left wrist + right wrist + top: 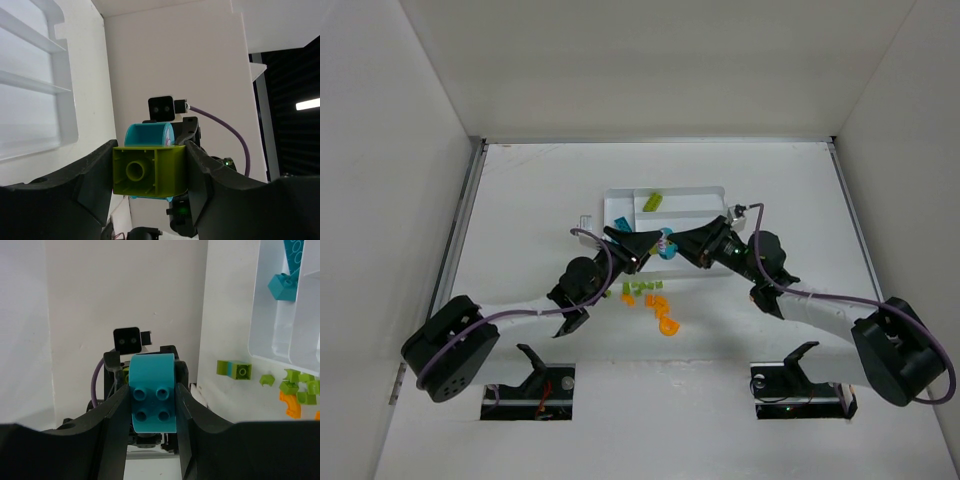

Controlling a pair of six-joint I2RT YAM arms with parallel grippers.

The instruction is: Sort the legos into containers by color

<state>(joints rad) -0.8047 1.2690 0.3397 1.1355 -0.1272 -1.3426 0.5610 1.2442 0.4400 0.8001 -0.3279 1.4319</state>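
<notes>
Above the table, just in front of the white tray (712, 192), my two grippers meet tip to tip on one joined pair of legos. My left gripper (150, 186) is shut on the lime green brick (150, 172), with the teal brick (146, 135) stuck behind it. My right gripper (152, 405) is shut on that teal brick (152, 390), studs facing its camera. From above, the pair (666, 245) shows between the left gripper (650, 248) and the right gripper (683, 246). In the tray lie a lime brick (653, 201) and two teal bricks (621, 224).
Loose lime bricks (642, 289) and orange pieces (663, 315) lie on the table in front of the tray. A lime-and-teal stack (234, 369) sits near the tray wall (260, 352). White walls enclose the table on the left, right and far sides.
</notes>
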